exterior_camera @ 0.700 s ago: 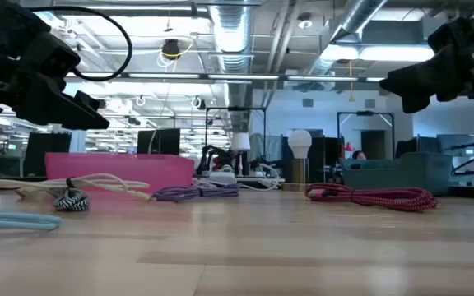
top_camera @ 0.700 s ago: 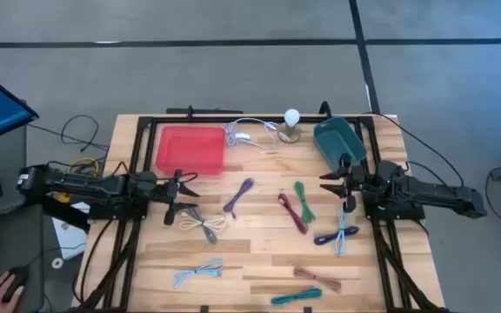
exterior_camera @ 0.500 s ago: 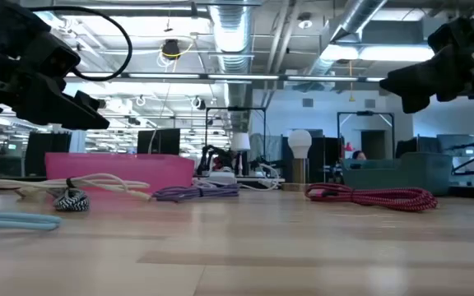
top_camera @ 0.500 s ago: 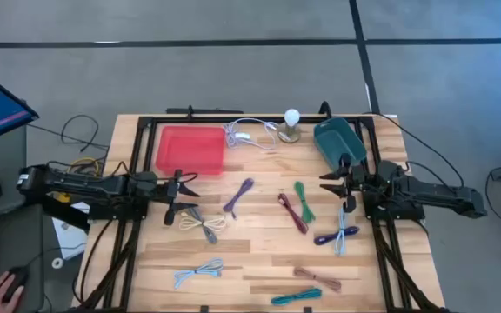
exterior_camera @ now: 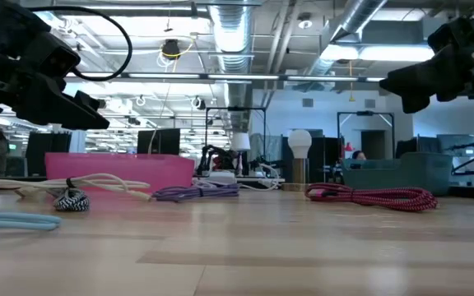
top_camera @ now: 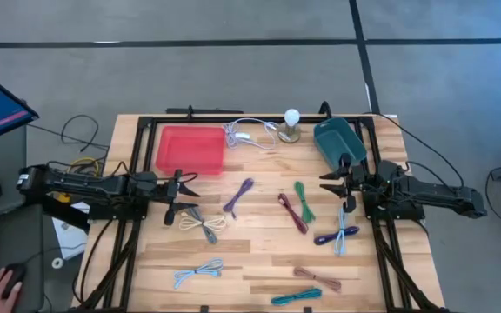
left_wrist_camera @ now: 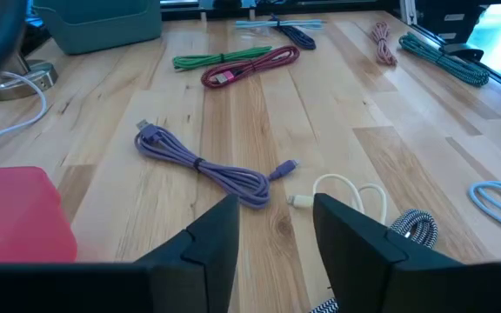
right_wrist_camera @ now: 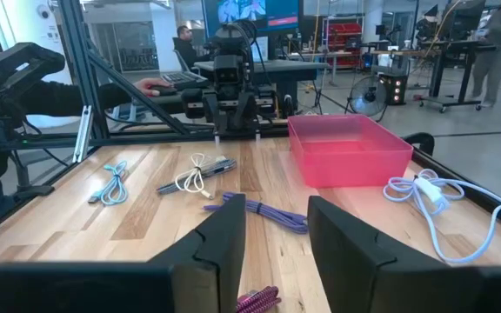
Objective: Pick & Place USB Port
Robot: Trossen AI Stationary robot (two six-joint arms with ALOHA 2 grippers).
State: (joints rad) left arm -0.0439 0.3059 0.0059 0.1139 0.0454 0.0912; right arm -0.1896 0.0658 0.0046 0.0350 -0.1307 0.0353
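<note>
Low view cuts off my left gripper and right gripper, both spread, empty; red tray at left, teal bin at right, contents unseen.

A wooden table scattered with bundled cables. The widest bare patch lies in the middle of the near half, between the white-and-black cable and the blue cable. Along the far edge, a red tray, a loose white cord, a bulb on a stand and a teal bin form a nearly unbroken barrier. Purple, red and green cables clutter the centre, with narrow wood lanes between them. Light-blue, brown and teal cables line the near edge.
</note>
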